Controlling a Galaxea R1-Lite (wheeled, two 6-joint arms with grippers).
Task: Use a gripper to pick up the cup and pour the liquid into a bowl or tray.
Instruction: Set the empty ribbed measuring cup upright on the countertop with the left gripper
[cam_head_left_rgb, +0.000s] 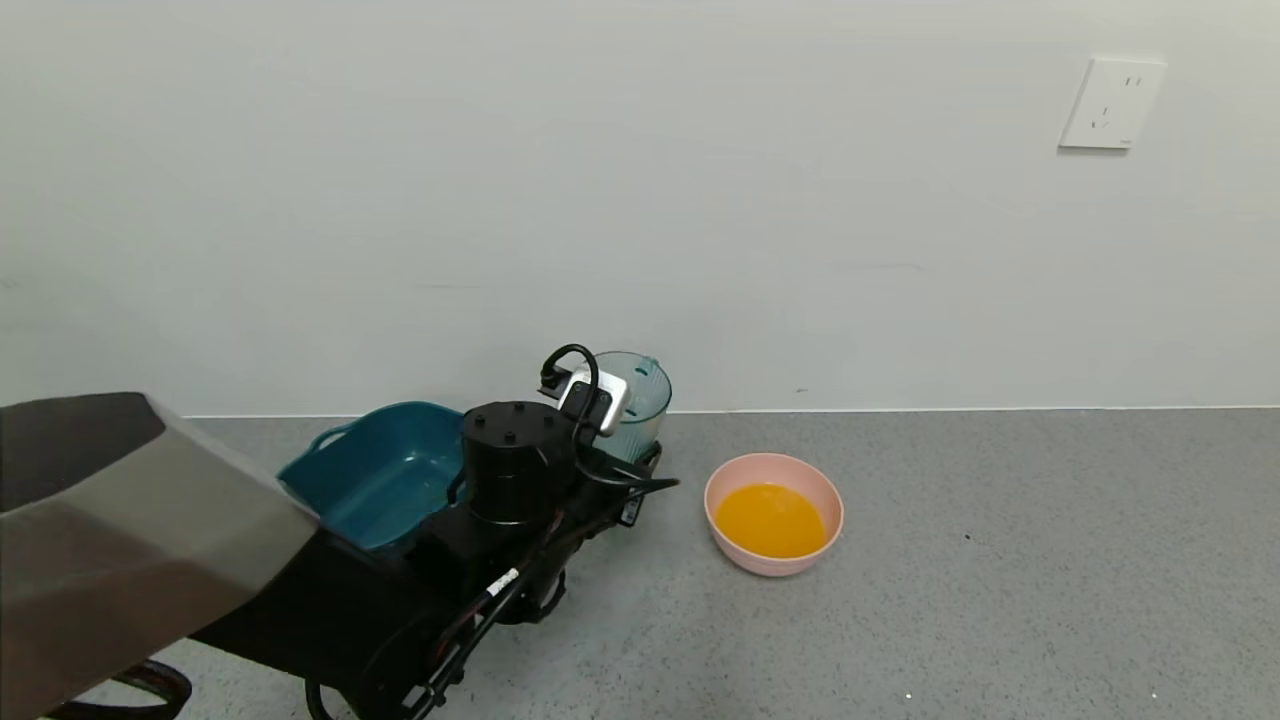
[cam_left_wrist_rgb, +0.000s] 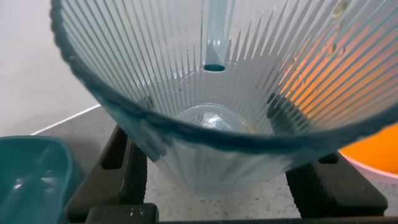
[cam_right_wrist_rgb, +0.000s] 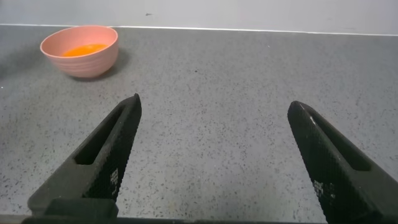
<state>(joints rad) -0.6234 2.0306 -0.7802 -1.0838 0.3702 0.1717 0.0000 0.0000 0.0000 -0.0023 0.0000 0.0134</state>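
My left gripper (cam_head_left_rgb: 628, 452) is shut on the cup (cam_head_left_rgb: 640, 400), a clear blue-green ribbed tumbler held upright near the wall, left of the bowl. In the left wrist view the cup (cam_left_wrist_rgb: 217, 168) sits between my black fingers (cam_left_wrist_rgb: 127, 171) and looks empty, with only small traces at its bottom. The pale pink bowl (cam_head_left_rgb: 730, 480) stands on the grey counter and holds the orange liquid (cam_head_left_rgb: 770, 520). The bowl (cam_right_wrist_rgb: 93, 62) and liquid (cam_right_wrist_rgb: 84, 48) also show in the right wrist view. My right gripper (cam_right_wrist_rgb: 214, 104) is open and empty over bare counter, out of the head view.
A dark teal tub (cam_head_left_rgb: 380, 475) with handles stands left of my left gripper, close to the arm; it also shows in the left wrist view (cam_left_wrist_rgb: 25, 168). The wall runs along the counter's far edge. A wall socket (cam_head_left_rgb: 1110, 102) is high on the right.
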